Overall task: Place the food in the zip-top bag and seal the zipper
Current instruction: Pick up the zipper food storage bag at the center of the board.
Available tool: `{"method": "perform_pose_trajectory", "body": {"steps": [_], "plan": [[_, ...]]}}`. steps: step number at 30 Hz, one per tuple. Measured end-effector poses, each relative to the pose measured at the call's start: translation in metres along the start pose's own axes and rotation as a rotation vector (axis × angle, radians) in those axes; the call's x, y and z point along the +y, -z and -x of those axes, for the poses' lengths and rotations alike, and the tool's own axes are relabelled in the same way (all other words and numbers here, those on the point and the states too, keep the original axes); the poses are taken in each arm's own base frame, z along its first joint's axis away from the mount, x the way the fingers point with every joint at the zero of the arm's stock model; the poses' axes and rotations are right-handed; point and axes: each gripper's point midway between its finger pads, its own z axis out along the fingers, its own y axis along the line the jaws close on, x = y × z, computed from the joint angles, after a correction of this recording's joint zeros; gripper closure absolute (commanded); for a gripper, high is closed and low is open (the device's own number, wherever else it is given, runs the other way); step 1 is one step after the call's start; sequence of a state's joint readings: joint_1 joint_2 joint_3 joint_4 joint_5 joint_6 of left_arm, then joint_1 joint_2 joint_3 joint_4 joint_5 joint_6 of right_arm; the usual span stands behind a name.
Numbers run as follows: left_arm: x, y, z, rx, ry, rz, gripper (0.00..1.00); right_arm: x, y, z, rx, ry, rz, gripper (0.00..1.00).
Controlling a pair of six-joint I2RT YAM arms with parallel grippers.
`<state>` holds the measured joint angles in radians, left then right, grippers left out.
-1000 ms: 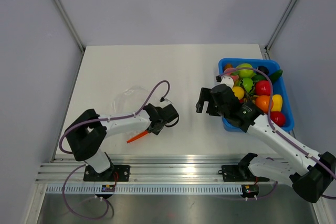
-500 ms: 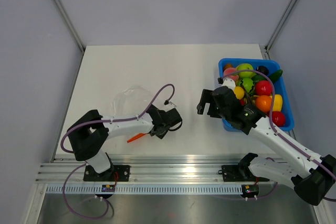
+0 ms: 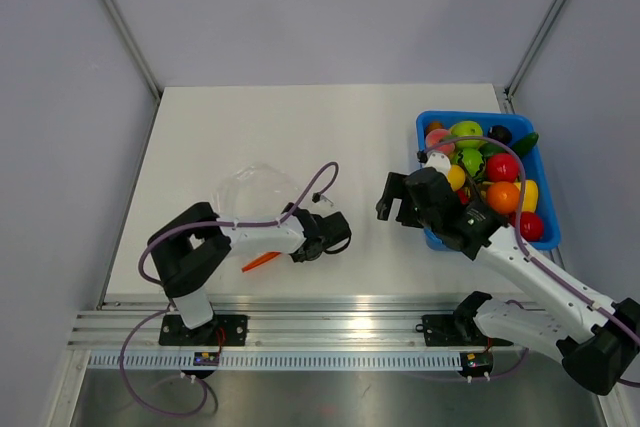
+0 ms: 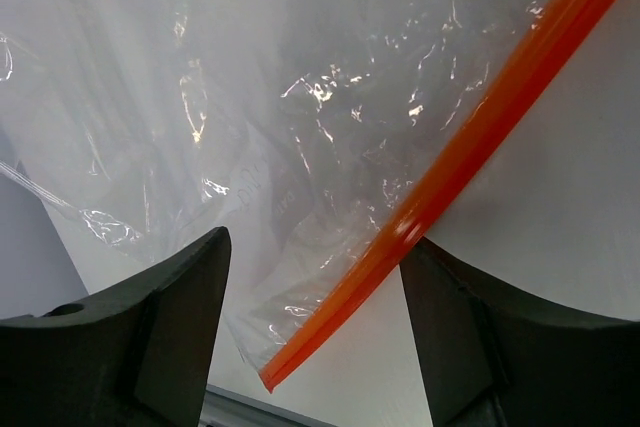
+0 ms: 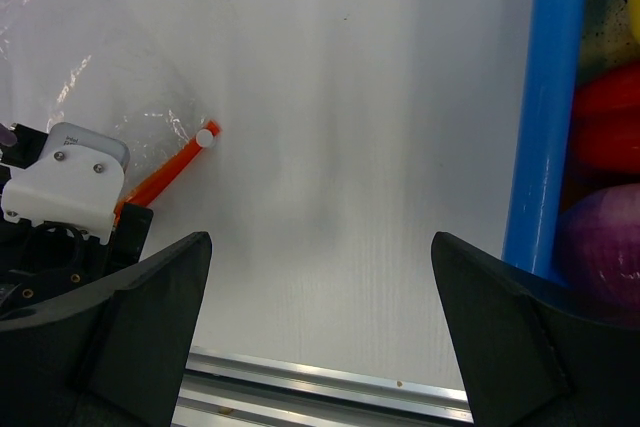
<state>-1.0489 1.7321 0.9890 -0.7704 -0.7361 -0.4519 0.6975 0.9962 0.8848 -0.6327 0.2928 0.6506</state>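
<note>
The zip-top bag (image 3: 248, 192) lies crumpled and clear on the left of the table. Its orange zipper (image 3: 262, 260) points toward the near edge. In the left wrist view the zipper (image 4: 470, 137) runs slantwise between the jaws of my left gripper (image 4: 315, 332), close to the right finger (image 4: 470, 337); the jaws stand apart and do not clamp it. The bag's film (image 4: 250, 117) fills that view. My left gripper (image 3: 302, 245) hovers over the zipper's end. The food (image 3: 485, 172) is piled in the blue bin. My right gripper (image 3: 395, 199) is open and empty, left of the bin.
The blue bin (image 3: 432, 237) sits at the right; its wall (image 5: 555, 107) is just right of my right gripper (image 5: 320, 337), with red and purple food (image 5: 605, 132) behind it. An aluminium rail (image 5: 320, 387) runs along the near table edge.
My left gripper turned a little in place at the zipper, its jaws about as far open as before. The bag stayed nearly as it was. The right arm barely moved.
</note>
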Motion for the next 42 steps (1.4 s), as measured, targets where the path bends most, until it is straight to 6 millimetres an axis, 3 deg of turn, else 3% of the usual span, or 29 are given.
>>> {"method": "perform_pose_trajectory", "body": {"steps": [18, 25, 26, 32, 35, 37, 42], "plan": [[0.015, -0.005, 0.012, -0.014, -0.001, 0.153, 0.64, -0.003, -0.002, -0.011, 0.026, -0.02, 0.003, 0.01], [0.017, -0.003, 0.026, -0.028, 0.003, 0.19, 0.9, -0.002, -0.002, -0.011, 0.028, -0.023, 0.008, 0.01], [0.017, -0.004, 0.028, -0.03, 0.002, 0.195, 1.0, -0.001, -0.002, -0.011, 0.027, -0.024, 0.009, 0.01], [0.018, 0.003, 0.037, -0.028, 0.017, 0.194, 1.0, -0.002, -0.002, -0.011, 0.027, -0.023, 0.008, 0.01], [0.011, 0.014, 0.04, -0.013, 0.056, 0.076, 1.0, -0.001, -0.002, -0.011, 0.025, -0.024, 0.012, 0.01], [0.007, 0.033, 0.049, -0.022, 0.111, -0.051, 1.0, 0.0, -0.001, -0.011, 0.027, -0.025, 0.016, 0.01], [0.008, 0.095, 0.1, -0.132, 0.27, -0.336, 1.0, 0.016, -0.001, -0.012, 0.048, -0.042, 0.09, 0.02]]}}
